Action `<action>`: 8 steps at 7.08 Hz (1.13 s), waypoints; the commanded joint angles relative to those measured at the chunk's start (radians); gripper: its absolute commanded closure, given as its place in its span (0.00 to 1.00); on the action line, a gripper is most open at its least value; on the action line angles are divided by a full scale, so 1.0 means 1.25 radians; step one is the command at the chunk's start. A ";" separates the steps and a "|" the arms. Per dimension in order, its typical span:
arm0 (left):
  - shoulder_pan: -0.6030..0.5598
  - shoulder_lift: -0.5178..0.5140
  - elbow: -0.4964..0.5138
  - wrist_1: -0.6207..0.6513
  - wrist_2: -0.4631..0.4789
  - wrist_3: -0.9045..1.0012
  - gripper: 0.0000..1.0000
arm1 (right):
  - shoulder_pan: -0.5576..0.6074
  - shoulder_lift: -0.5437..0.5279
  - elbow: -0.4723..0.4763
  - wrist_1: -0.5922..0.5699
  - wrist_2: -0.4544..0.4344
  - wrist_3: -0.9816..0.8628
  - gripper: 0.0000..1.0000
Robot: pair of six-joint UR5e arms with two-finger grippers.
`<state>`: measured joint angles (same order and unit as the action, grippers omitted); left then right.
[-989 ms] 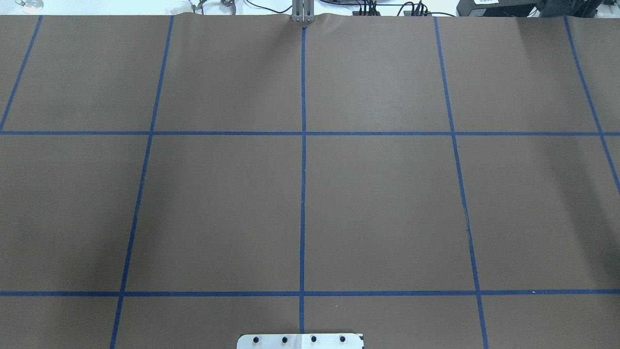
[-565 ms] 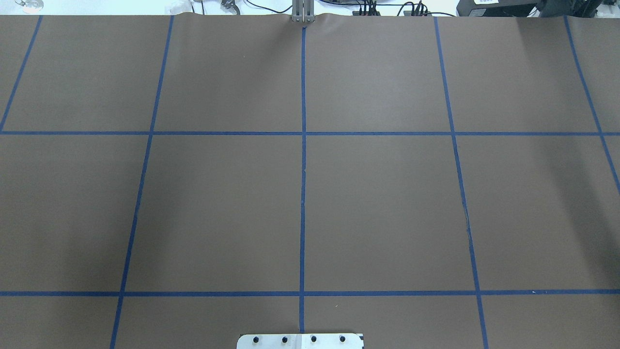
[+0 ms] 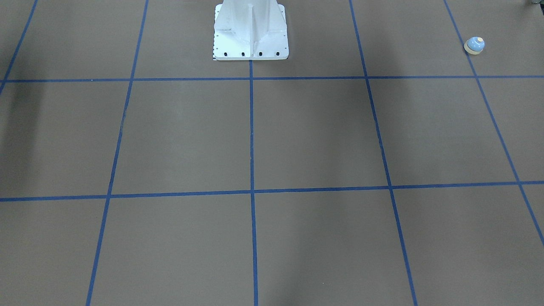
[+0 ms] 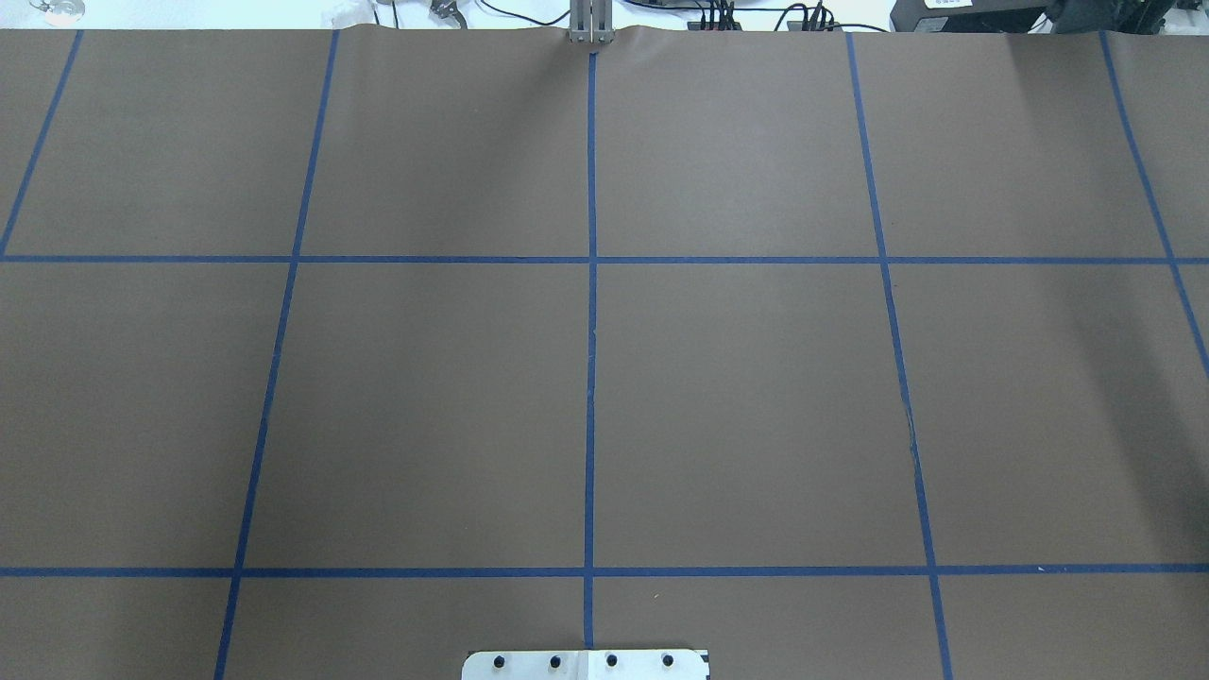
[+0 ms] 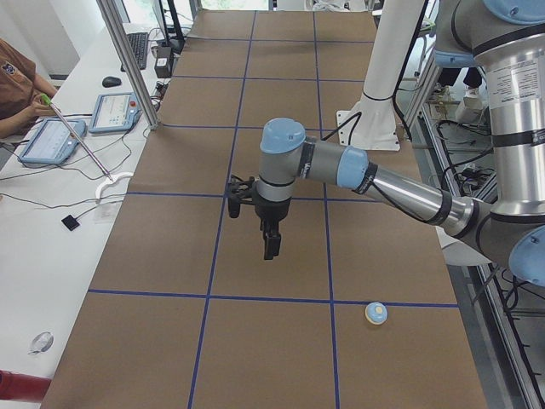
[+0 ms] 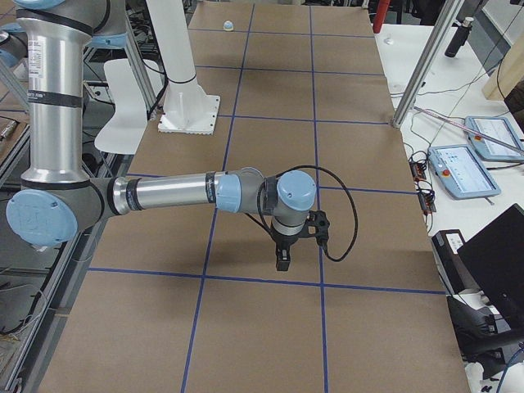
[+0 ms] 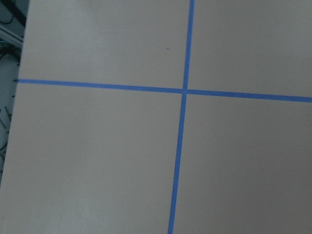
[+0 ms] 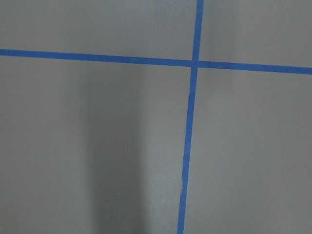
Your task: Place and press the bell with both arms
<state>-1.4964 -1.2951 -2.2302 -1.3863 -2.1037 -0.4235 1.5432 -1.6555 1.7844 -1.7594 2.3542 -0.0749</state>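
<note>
Bell [image 3: 474, 45] sits upright on the counter [image 3: 297, 136], close to the corner where the robot's own edge meets its left end. You see the left end effector [image 5: 271, 247] hanging fingers-down above the counter, well apart from the bell, which lies nearer that left end and the robot's edge. The right end effector [image 6: 283, 260] hangs toward the right end, with the bell far off at the opposite end. You cannot tell whether either one's fingers are apart or together.
</note>
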 commanded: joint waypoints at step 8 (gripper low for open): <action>0.702 0.199 -0.121 0.147 0.323 -1.313 0.00 | 0.000 0.003 0.011 0.000 0.005 0.005 0.00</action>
<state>-0.7567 -1.0534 -2.4047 -1.2727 -1.7237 -1.8218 1.5432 -1.6531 1.7967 -1.7595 2.3620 -0.0679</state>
